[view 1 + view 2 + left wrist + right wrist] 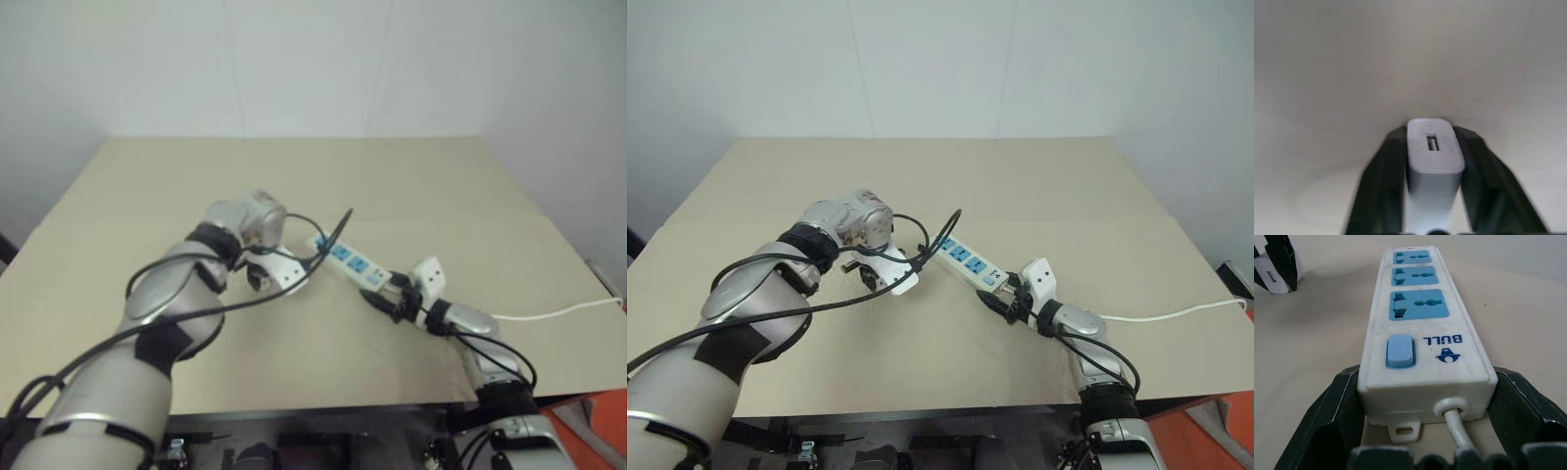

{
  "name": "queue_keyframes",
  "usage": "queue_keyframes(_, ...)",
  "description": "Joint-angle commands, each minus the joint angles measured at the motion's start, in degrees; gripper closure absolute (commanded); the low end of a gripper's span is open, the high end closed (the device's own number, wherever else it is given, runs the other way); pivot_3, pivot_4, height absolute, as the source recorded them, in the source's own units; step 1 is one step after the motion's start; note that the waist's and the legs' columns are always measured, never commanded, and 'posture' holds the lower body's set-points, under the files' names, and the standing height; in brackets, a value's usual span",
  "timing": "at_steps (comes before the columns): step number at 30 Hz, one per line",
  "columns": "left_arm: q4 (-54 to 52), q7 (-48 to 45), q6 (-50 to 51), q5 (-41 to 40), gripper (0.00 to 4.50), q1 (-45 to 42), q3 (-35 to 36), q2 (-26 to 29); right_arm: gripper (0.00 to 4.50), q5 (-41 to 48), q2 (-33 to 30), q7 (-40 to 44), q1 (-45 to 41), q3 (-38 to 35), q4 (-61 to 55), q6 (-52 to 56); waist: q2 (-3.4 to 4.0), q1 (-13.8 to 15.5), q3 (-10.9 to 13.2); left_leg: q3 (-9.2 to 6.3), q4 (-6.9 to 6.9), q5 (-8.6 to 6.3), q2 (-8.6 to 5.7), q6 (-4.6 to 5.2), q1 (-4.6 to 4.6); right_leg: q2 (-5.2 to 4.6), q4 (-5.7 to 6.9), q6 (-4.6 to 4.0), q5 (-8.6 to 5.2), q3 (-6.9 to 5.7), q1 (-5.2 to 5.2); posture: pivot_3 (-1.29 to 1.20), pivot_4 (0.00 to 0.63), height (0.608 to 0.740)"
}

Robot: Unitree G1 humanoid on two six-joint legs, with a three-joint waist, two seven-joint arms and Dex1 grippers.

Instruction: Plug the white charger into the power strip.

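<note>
The left gripper (1432, 161) clamps the charger (1432, 147) for carrying; the right gripper (1425, 396) brackets the strip's (1422, 333) cord end (steadying it).

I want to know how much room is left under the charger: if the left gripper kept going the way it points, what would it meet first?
The tabletop, most likely. The left gripper, shut on the white charger, points down at bare table; the gap is hard to judge.

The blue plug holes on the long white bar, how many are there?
3, in a row along the power strip: one next to the blue switch, one in the middle, one at the far end.
</note>
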Motion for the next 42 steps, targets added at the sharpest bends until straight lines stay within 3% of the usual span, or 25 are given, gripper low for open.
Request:
queue_keyframes(1, -0.2, 0.8, -0.7, 0.6, 3.49, 0.1, 1.4, -0.2, 1.1, -0.1, -0.6, 0.0, 0.5, 0.0, -0.6, 1.0, 0.0, 0.0, 0.0, 0.0, 0.0, 0.0, 0.0, 0.0, 0.0, 0.0, 0.01, 0.0, 0.0, 0.0, 0.0, 0.0, 0.15, 0.74)
queue_keyframes(5, -2.2, 1.4, 0.0, -2.0, 3.49, -0.4, 5.2, 0.2, 1.1, -0.2, -1.0, 0.6, 0.6, 0.2, -0.8, 0.8, 0.0, 0.0, 0.0, -0.01, 0.0, 0.0, 0.0, 0.0, 0.0, -0.01, 0.01, 0.0, 0.0, 0.0, 0.0, 0.0, 0.15, 0.74)
queue_keyframes(8, -5.3, -2.6, 1.7, -9.1, 3.49, -1.6, 12.5, 1.9, 1.1, -0.2, -1.4, 1.6, 0.3, 0.3, -0.7, 0.3, -0.01, 0.0, 0.0, -0.02, 0.0, 0.0, 0.0, 0.0, -0.04, -0.02, -0.01, 0.0, 0.01, -0.03, -0.02, 0.0, 0.15, 0.74)
queue_keyframes(12, -11.1, -10.2, 7.5, -25.1, 3.49, -1.2, 25.0, 4.3, 1.1, 0.5, -2.4, 5.1, -0.8, 0.5, 0.3, -1.1, 0.0, 0.0, 0.0, -0.03, 0.01, 0.0, 0.01, 0.0, -0.13, -0.03, 0.01, 0.0, 0.01, -0.05, -0.12, 0.0, 0.15, 0.74)
queue_keyframes(16, -20.4, -11.1, 21.8, -49.5, 3.49, 3.5, 34.6, 8.3, 1.1, 0.9, -4.4, 16.0, -5.5, 3.1, 3.8, -3.9, 0.02, -0.5, 0.0, -0.05, 0.04, 0.0, 0.04, 0.0, -0.17, -0.05, 0.06, 0.01, 0.01, -0.05, -0.19, 0.0, 0.15, 0.74)
queue_keyframes(20, -26.1, -11.1, 36.4, -61.3, 3.49, 9.8, 42.1, 9.9, 1.1, 1.0, -4.3, 26.2, -12.8, 5.3, 10.6, -7.2, 0.02, -1.2, 0.0, -0.07, 0.04, 0.0, 0.06, 0.0, 0.02, -0.01, 0.16, 0.01, 0.01, -0.02, -0.1, 0.0, 0.15, 0.74)
queue_keyframes(25, -31.8, -11.1, 48.9, -67.4, 3.49, 19.7, 47.3, 9.4, 1.1, 0.3, -1.8, 35.5, -19.7, 7.0, 21.4, -13.3, 0.02, -1.5, 0.0, -0.12, 0.07, 0.02, 0.05, -0.02, -0.02, -0.01, 0.26, -0.01, 0.03, -0.09, -0.1, 0.0, 0.15, 0.74)
queue_keyframes(30, -35.4, -9.9, 47.4, -63.1, 3.49, 27.8, 44.7, 8.2, 1.1, -3.0, 0.6, 39.2, -21.7, 9.1, 29.1, -20.0, 0.03, -1.1, 0.0, -0.16, 0.06, 0.02, 0.04, -0.04, -0.11, -0.06, 0.27, -0.02, 0.04, -0.18, -0.12, 0.0, 0.15, 0.74)
queue_keyframes(42, -29.8, -10.6, 44.5, -58.5, 3.49, 28.4, 43.4, 3.5, 1.1, -5.2, 2.0, 38.3, -21.7, 8.9, 34.6, -24.2, 0.04, -0.7, 0.0, -0.12, 0.07, 0.03, -0.04, -0.06, 0.1, -0.13, 0.23, 0.03, 0.13, -0.16, 0.05, 0.0, 0.15, 0.74)
